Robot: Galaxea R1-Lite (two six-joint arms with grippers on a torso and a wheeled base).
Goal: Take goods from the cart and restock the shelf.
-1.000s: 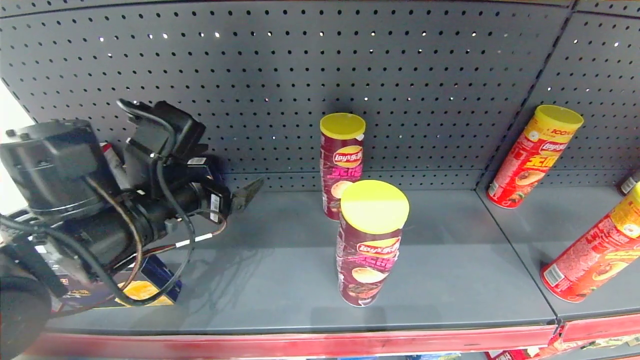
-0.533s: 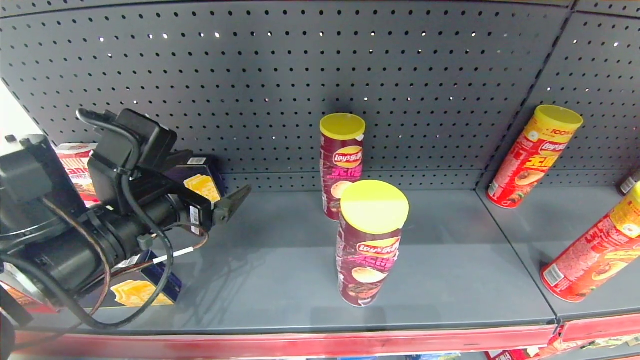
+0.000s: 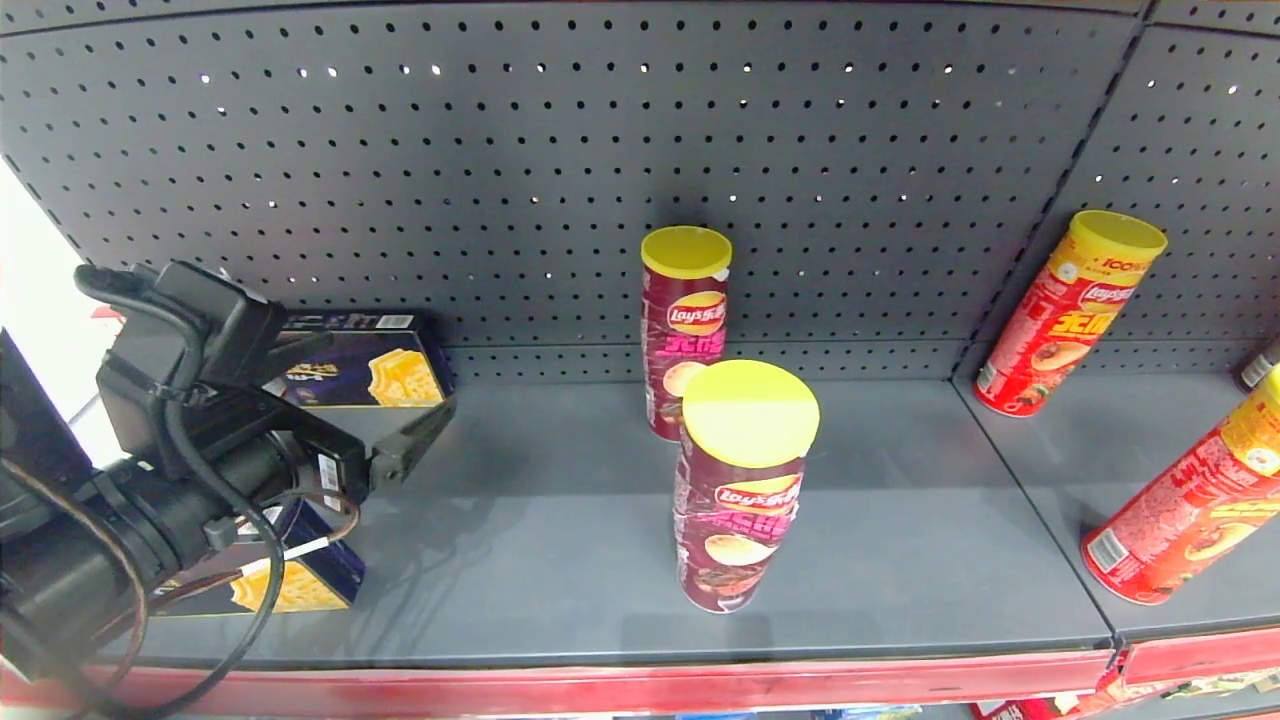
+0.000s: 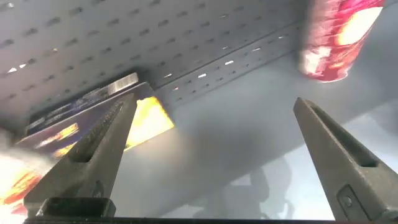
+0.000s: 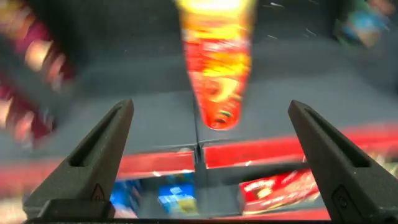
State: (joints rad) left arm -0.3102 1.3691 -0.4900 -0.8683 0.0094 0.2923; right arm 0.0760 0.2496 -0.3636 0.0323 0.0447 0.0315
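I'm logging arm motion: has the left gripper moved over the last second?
Yes. The left gripper has pulled back leftward, away from the rear maroon chip can, uncovering the blue cracker box by the pegboard.

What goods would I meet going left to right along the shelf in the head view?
rear blue box, front maroon can, front red can

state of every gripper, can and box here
left gripper: open, empty
right gripper: open, empty
front maroon cardboard chip can, yellow lid: upright, lidded
back maroon chip can: upright, lidded
back red chip can, yellow lid: standing, lidded
front red chip can: standing, lidded
back dark blue cracker box: on its long side
front dark blue cracker box: partly hidden
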